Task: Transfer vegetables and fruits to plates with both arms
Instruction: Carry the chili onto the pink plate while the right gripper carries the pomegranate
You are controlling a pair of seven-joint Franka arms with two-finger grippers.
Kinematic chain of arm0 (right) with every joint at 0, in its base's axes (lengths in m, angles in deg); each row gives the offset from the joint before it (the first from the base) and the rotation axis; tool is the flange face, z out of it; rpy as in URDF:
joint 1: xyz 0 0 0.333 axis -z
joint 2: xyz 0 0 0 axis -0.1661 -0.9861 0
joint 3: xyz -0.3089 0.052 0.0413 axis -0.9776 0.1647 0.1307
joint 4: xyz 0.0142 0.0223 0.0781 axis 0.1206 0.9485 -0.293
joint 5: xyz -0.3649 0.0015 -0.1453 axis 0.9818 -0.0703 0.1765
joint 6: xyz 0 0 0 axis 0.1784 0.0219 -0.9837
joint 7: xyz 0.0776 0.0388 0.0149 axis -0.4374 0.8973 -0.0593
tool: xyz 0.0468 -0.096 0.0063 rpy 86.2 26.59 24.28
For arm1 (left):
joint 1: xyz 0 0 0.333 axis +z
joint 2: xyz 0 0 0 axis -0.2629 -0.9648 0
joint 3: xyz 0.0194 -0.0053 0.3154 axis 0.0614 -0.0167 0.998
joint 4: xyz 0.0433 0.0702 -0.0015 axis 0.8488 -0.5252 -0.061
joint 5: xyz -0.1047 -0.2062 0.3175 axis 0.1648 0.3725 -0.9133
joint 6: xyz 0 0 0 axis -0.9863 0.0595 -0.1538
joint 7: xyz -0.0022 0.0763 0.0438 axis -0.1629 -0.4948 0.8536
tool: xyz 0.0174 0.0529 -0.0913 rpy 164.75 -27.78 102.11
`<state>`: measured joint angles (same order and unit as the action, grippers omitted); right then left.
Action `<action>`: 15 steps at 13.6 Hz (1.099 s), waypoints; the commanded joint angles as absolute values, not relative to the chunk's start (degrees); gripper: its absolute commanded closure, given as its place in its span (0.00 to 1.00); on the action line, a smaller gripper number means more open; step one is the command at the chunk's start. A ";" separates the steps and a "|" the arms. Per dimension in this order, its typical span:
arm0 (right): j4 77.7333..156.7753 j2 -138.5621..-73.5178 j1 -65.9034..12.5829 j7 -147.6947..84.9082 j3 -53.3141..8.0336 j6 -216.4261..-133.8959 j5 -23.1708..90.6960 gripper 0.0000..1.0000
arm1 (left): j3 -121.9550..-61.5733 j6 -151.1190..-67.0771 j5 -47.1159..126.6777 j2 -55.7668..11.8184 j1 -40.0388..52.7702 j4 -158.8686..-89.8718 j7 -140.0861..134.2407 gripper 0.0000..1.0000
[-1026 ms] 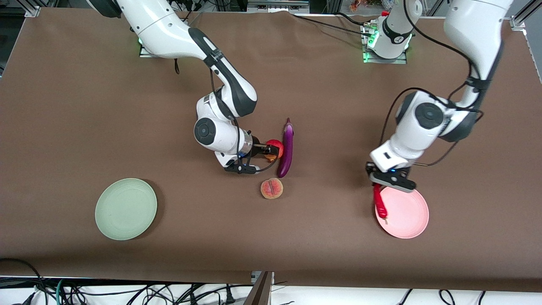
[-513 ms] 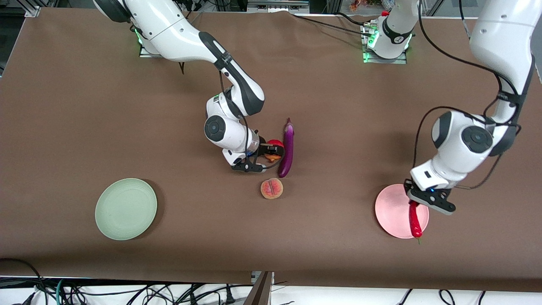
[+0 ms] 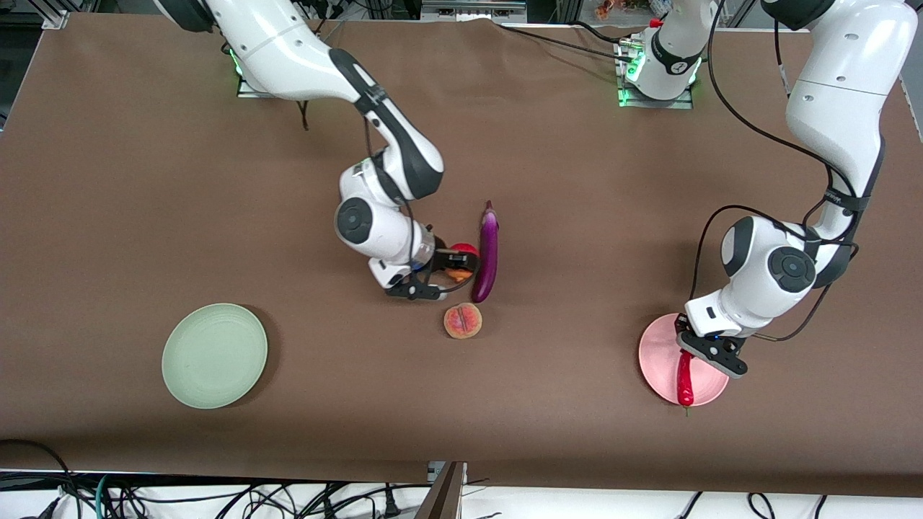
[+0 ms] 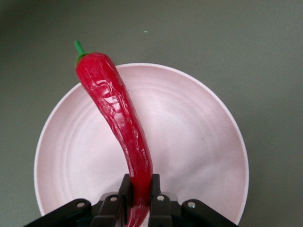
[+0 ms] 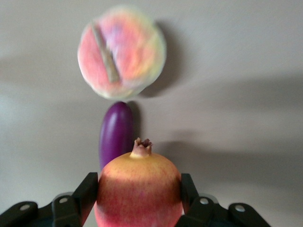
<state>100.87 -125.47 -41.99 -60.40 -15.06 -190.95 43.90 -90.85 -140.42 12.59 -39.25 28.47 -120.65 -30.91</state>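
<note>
Left claw (image 3: 694,358) clamped chili (image 3: 685,378) over pink plate (image 3: 657,355). Right claw (image 3: 453,264) gripped pomegranate (image 3: 465,251) beside eggplant (image 3: 487,252). Peach (image 3: 462,321) on desk; green plate (image 3: 214,355) bare. Nothing delivered.

Right arm (image 3: 317,54) bent down toward frame center, right gripper (image 3: 456,264) clamped tight. Left arm (image 3: 836,94) folded low at lower right, left gripper (image 3: 694,353) pinched closed too.

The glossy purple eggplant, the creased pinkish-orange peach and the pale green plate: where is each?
Glossy purple eggplant (image 3: 488,254): front view, middle of its long body.
Creased pinkish-orange peach (image 3: 462,321): front view, on its crease.
Pale green plate (image 3: 214,355): front view, its bare centre.
</note>
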 commanded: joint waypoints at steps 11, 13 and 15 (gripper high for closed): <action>94.87 -125.55 -18.53 -19.75 -22.64 -176.86 64.89 0.80 | -96.45 -122.21 15.03 -29.85 28.69 -120.72 -29.17 0.00; 95.31 -127.22 -16.17 -15.96 -22.64 -180.99 66.13 0.80 | -99.26 -118.69 19.17 -28.61 28.60 -120.72 -22.33 0.00; 95.66 -128.54 -14.49 -13.24 -22.64 -183.89 66.30 0.80 | -104.26 -117.88 19.45 -28.70 28.51 -120.98 -9.62 0.00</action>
<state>95.45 -127.82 -16.56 -16.56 -23.13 -181.53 65.29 -100.61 -118.87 18.58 -29.28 28.46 -119.81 -19.34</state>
